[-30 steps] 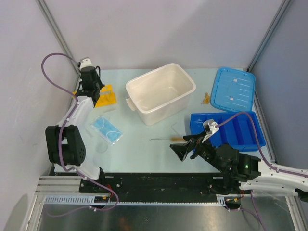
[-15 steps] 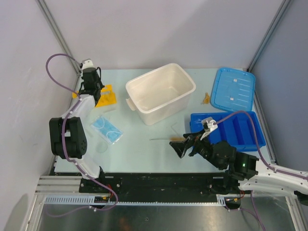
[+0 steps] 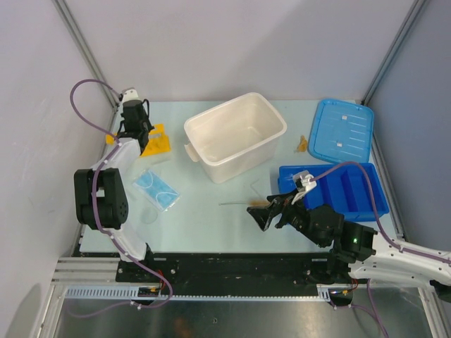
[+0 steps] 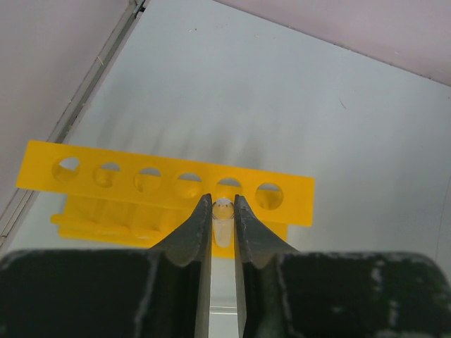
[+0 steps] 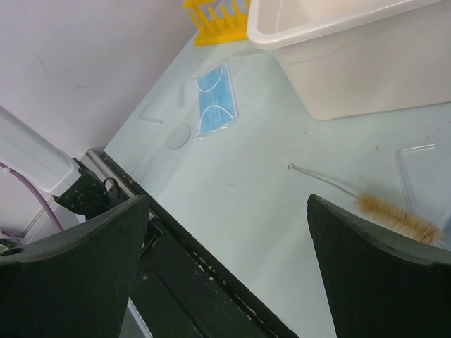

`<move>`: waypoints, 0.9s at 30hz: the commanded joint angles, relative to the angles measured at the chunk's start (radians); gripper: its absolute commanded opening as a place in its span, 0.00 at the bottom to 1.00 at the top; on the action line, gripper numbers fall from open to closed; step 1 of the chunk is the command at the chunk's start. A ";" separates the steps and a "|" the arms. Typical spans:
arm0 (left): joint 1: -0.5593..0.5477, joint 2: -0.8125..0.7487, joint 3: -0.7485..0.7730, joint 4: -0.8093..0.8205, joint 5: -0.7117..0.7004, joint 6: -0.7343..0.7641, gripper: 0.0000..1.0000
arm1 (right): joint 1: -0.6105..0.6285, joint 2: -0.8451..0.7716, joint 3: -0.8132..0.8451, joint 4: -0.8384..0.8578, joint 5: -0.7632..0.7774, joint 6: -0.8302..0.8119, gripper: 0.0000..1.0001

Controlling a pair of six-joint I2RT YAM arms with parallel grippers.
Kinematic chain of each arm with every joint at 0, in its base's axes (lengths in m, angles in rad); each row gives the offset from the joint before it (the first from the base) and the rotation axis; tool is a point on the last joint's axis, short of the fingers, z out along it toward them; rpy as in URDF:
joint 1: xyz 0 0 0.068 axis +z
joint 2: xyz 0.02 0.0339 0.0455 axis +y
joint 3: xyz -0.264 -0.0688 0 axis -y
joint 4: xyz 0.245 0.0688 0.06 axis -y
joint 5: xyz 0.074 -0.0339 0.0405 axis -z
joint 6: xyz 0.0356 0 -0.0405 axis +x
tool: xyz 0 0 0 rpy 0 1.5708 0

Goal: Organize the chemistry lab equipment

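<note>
So the yellow rack [image 3: 156, 139] sits at about 10 o'clock on the worktop [image 3: 211, 225], close to the far left corner. From the left wrist view it shows a row of six holes [image 4: 165, 186]. The left end effector [image 4: 223, 220] is right on top of it, closed on a short clear tube [image 4: 223, 224]. The tube's rounded tip lines up with the fifth hole from the left. Can't tell if it's actually in the hole or just in front of it.

At roughly 6 o'clock from the rack there's a pale blue square [image 3: 156, 189] lying flat, with a small clear disc [image 5: 177, 136] just beside it on the near side.

The brush [image 3: 243, 203] lies near the middle of the worktop, at about 6 o'clock from the white tub [image 3: 204, 116], wire handle pointing toward 9 o'clock and tan bristles toward 3. The right end effector [image 3: 271, 215] hangs above the worktop with its jaws spread wide and nothing between them. In its own camera the bristles [image 5: 394, 217] show just beside the right finger, not touching as far as I can see.

Blue tray [image 3: 366, 169] is at 4 o'clock on the worktop, and the blue lid [image 3: 342, 130] at 2 o'clock. A tiny amber piece [image 3: 301, 144] sits right by the lid's left edge, between lid and tub.
</note>
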 commanded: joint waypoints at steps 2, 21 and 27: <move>0.005 -0.003 0.008 0.056 -0.005 0.024 0.16 | -0.004 -0.019 0.002 0.029 -0.005 0.010 0.99; 0.005 0.013 -0.036 0.056 -0.006 0.012 0.18 | -0.009 -0.046 0.002 0.003 0.005 0.011 0.99; 0.004 0.008 -0.049 0.055 -0.002 0.008 0.27 | -0.009 -0.047 0.002 0.004 0.003 0.009 0.99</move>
